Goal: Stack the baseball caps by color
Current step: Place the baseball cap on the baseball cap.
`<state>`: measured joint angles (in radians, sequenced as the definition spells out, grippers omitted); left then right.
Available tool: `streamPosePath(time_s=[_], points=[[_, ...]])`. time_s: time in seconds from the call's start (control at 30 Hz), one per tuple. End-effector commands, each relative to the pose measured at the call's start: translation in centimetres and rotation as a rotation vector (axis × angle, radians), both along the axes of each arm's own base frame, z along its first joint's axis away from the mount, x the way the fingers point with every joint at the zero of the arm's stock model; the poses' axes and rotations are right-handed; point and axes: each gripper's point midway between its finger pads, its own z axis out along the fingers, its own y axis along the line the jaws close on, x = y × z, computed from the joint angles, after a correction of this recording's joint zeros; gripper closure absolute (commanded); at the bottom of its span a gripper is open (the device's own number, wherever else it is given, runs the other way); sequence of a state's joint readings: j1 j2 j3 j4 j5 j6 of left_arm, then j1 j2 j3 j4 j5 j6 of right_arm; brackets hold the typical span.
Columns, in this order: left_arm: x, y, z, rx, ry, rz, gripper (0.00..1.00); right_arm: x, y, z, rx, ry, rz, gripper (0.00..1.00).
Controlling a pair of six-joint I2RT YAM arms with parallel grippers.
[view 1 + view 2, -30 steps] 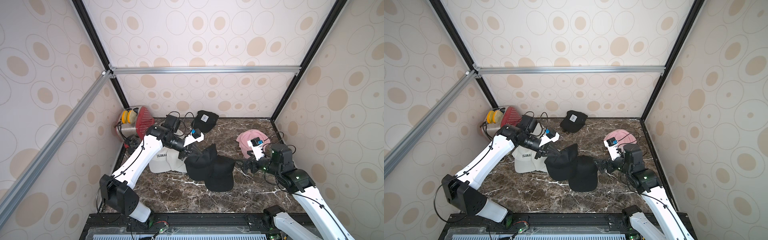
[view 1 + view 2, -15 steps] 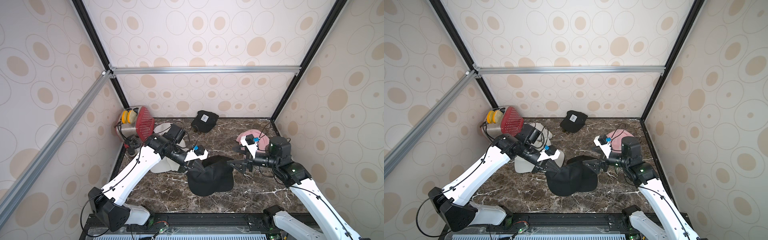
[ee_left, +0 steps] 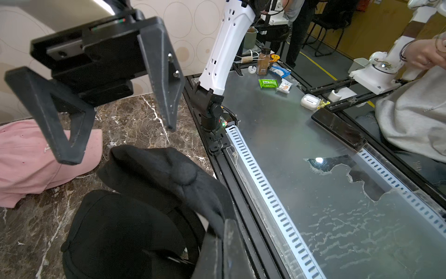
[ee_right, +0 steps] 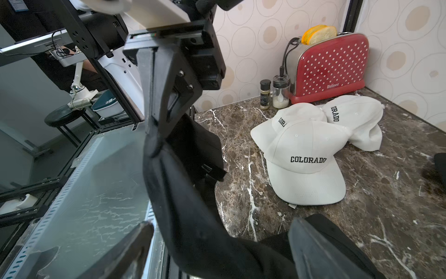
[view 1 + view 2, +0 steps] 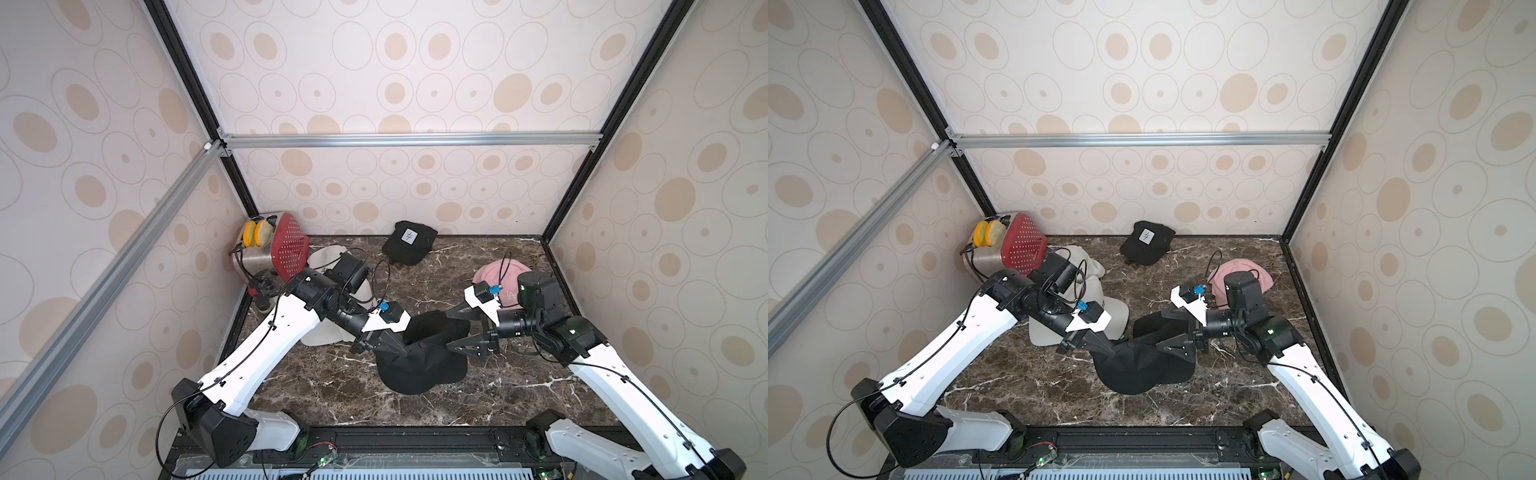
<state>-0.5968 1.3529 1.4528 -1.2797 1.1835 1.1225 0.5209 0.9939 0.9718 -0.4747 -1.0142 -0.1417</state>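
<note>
Two black caps meet at mid-worktop. The left fingers (image 4: 166,79) are pinched shut on a fold of the upper cap (image 3: 169,169) and hold it draped across the lower cap (image 3: 120,229). The right fingers (image 3: 160,72) stand spread wide at the pair's far side, holding nothing.

The step in hand looks to be seating one black cap on the other. To do it well, the left arm should bring the crown squarely over the crown below, with the brims pointing the same way, and release only once the cloth has settled. The empty right fingers are well placed to steady the lower cap or tuck in a sagging edge.

Both caps are soft, matte cloth. The crowns are limp and creased around a small top button, and the brims are stiffer and curved (limp cloth of this kind tends to slump if dropped from a height).

A patched cap (image 5: 409,245), black with a white square, lies alone by the back wall, well apart. Three white caps (image 4: 306,164) with black block lettering overlap loosely near a red, white-dotted toaster (image 5: 286,249). A pink cap (image 5: 494,274) sits behind the right arm. The worktop (image 5: 332,386) is glossy brown stone with white veins.
</note>
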Motion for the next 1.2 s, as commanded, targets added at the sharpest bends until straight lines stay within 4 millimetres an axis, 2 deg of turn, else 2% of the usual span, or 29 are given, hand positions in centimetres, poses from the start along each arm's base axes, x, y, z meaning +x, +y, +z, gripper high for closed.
streamPosePath(time_s=[0.0, 0.1, 0.3, 0.33, 0.43, 0.47, 0.67, 0.7, 0.73, 0.8, 0.83, 0.93, 1.03, 1.17], points=[[-1.2, 0.1, 1.9, -0.068, 0.0, -0.055, 1.0, -0.2, 0.7, 0.0, -0.006, 0.011, 0.044, 0.09], [-1.0, 0.1, 1.6, -0.056, 0.001, -0.052, 1.0, -1.0, 1.2, 0.2, -0.007, 0.025, 0.108, 0.15], [-0.2, -0.1, 0.6, -0.003, -0.001, -0.033, 1.0, -2.8, 0.7, 0.3, -0.022, 0.036, 0.172, 0.39], [0.0, -0.1, 0.4, 0.007, 0.0, -0.024, 1.0, -3.0, 0.6, 0.4, -0.023, 0.031, 0.169, 0.46], [0.6, -0.4, 0.1, 0.019, 0.001, 0.0, 1.0, -2.7, 0.2, -0.1, -0.047, 0.022, 0.113, 0.8], [0.8, -0.5, 0.1, 0.019, 0.0, 0.008, 1.0, -2.5, 0.0, -0.5, -0.064, 0.025, 0.087, 0.85], [1.2, -0.8, 0.0, 0.016, 0.001, 0.028, 1.0, -1.5, -0.3, -1.8, -0.116, 0.027, 0.014, 0.96], [1.3, -0.8, 0.0, 0.017, 0.003, 0.029, 1.0, -1.3, -0.3, -1.9, -0.123, 0.023, 0.002, 0.92], [1.3, -0.8, 0.0, 0.016, 0.003, 0.03, 1.0, -1.1, -0.3, -2.0, -0.125, 0.02, -0.003, 0.8], [1.2, -0.8, 0.1, 0.01, 0.002, 0.027, 1.0, -1.4, -0.1, -1.9, -0.104, 0.022, 0.02, 0.44], [1.2, -0.8, 0.1, 0.009, 0.004, 0.026, 1.0, -1.7, 0.0, -1.8, -0.086, 0.03, 0.043, 0.34], [1.1, -0.8, 0.1, 0.002, 0.002, 0.021, 1.0, -1.9, 0.5, -1.8, -0.066, 0.072, 0.079, 0.22], [0.9, -0.7, 0.2, -0.003, 0.003, 0.009, 1.0, -1.1, 1.0, -2.2, -0.074, 0.086, 0.069, 0.02], [-0.1, -0.1, 0.1, 0.0, -0.003, -0.041, 1.0, 0.4, 1.3, -2.1, -0.08, 0.02, 0.028, 0.0]])
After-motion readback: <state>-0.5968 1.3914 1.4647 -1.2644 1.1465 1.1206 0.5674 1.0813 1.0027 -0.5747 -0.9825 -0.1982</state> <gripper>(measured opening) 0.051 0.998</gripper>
